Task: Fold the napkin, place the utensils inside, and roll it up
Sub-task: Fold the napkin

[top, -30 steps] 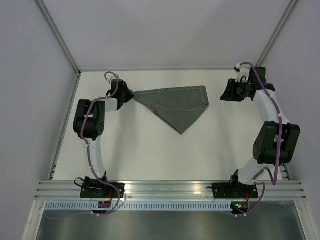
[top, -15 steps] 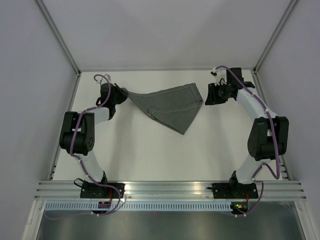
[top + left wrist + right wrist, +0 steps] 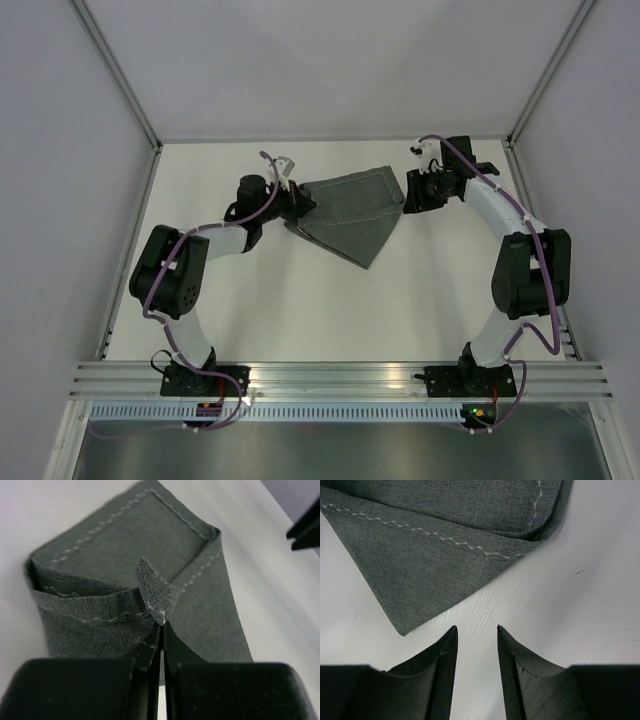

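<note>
napkin [image 3: 358,207] folded | left claw [image 3: 161,632] pinching its corner | right claw [image 3: 476,637] parted, empty

Bright diffuse light, faint soft shadows; fingers [image 3: 75,690] blurred close to wrist lens.

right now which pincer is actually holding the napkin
The left pincer: shut on a pinched-up corner of the napkin. The right pincer is open, just short of it.
</note>
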Controlling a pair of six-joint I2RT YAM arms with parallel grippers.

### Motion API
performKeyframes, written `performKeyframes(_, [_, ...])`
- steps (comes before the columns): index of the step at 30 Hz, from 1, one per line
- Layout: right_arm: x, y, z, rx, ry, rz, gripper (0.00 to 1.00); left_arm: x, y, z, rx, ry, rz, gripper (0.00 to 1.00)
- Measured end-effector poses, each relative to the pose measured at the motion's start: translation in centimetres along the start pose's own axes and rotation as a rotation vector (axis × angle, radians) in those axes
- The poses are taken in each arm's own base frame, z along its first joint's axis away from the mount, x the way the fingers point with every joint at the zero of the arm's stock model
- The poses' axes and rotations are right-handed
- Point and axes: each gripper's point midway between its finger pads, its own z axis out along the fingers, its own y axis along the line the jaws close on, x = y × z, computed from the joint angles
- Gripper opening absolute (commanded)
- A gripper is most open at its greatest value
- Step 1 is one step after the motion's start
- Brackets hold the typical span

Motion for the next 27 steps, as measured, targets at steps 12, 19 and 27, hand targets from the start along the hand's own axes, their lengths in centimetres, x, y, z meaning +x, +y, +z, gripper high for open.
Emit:
performKeyframes(12, [0.1, 0.5, 0.3, 0.005, 0.009, -0.015, 0.43, 6.7, -7.9, 1.8, 0.152, 0.214, 0.302, 0.04])
performKeyframes(19, [0.1, 0.6, 0.3, 0.005, 0.01, -0.017, 0.43, 8.3, -10.0, 2.3, 0.152, 0.278, 0.439, 0.04])
performKeyframes(27, [0.2, 0.7, 0.5, 0.007, 0.015, -0.02, 0.42, 9.8, -11.2, 2.3, 0.147, 0.326, 0.526, 0.04])
